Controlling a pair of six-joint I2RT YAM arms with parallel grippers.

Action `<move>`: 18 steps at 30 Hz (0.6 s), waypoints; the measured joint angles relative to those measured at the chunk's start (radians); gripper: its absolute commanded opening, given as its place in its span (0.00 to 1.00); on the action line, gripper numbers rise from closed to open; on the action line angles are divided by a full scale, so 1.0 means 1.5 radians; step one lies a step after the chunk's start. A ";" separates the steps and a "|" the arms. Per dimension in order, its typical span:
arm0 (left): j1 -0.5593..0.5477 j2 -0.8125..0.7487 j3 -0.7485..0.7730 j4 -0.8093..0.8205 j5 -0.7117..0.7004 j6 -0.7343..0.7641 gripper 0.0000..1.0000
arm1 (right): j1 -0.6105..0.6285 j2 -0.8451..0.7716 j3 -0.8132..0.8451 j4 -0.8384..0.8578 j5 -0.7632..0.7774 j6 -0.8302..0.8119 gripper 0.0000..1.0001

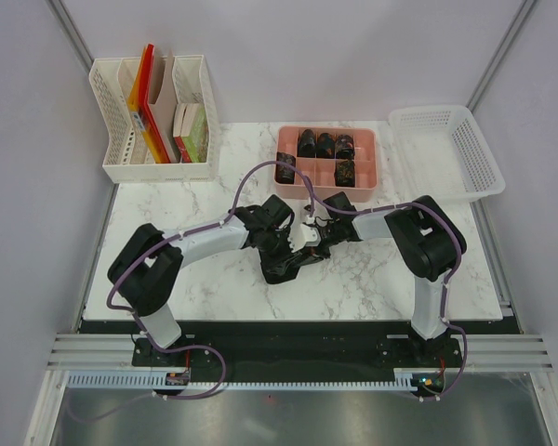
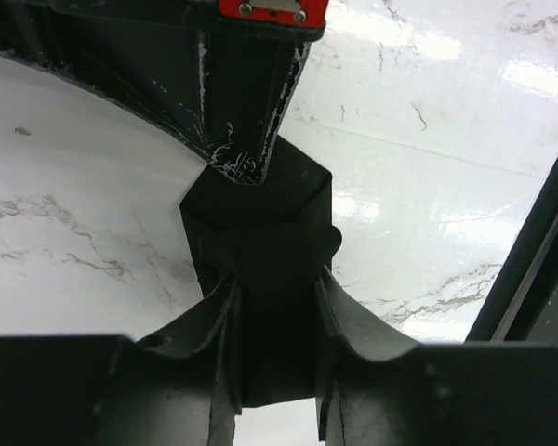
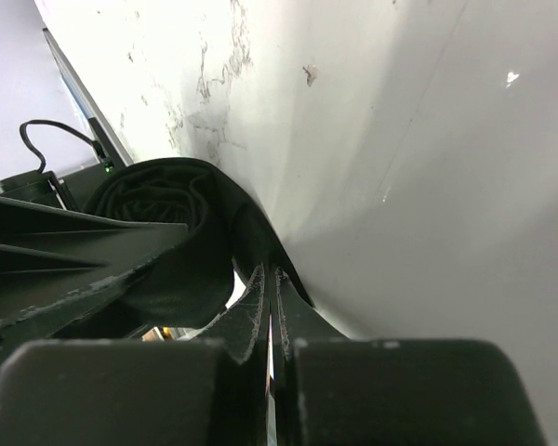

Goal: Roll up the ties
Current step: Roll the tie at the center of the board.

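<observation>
- My right jaws were closed, pinching a thin layer of the tie (image 2: pixel 260 232). My left jaws, part closed, had its strip between them, fabric against both inner faces.
- The tie lay near the middle of the surface (image 1: pixel 214 297), one end wound into a coil (image 3: pixel 153 200) just beside my right jaws.
- I judged it light, limp and slippery, apt to unwind. It was best held across the coil's flat sides, not by a loose edge.
- Finished rolls (image 1: pixel 325 144) sat in the pink tray (image 1: pixel 373 165) by the far edge.

White marble table (image 1: pixel 381 279) under file organizer (image 1: pixel 121 139), pink tray (image 1: pixel 326 194), white basket (image 1: pixel 474 158), dark tie (image 1: pixel 284 270).
</observation>
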 measured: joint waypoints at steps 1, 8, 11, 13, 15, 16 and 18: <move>0.000 0.001 -0.001 0.002 0.000 0.000 0.28 | 0.000 0.000 0.000 0.002 -0.001 0.001 0.00; 0.000 0.022 -0.007 0.025 0.001 0.000 0.28 | -0.002 -0.004 -0.017 0.032 -0.007 0.023 0.11; 0.000 0.027 -0.007 0.030 0.003 0.000 0.28 | -0.002 -0.011 -0.023 0.037 -0.005 0.030 0.21; 0.000 0.026 -0.010 0.033 0.004 0.000 0.28 | -0.003 -0.024 -0.031 0.038 0.000 0.034 0.27; 0.000 0.025 -0.013 0.037 0.007 0.000 0.28 | -0.004 -0.037 -0.040 0.039 0.006 0.038 0.35; 0.000 0.025 -0.014 0.039 0.007 0.000 0.28 | -0.005 -0.043 -0.043 0.039 0.009 0.042 0.38; 0.000 0.023 -0.018 0.043 0.007 0.000 0.28 | -0.006 -0.052 -0.050 0.046 0.011 0.050 0.40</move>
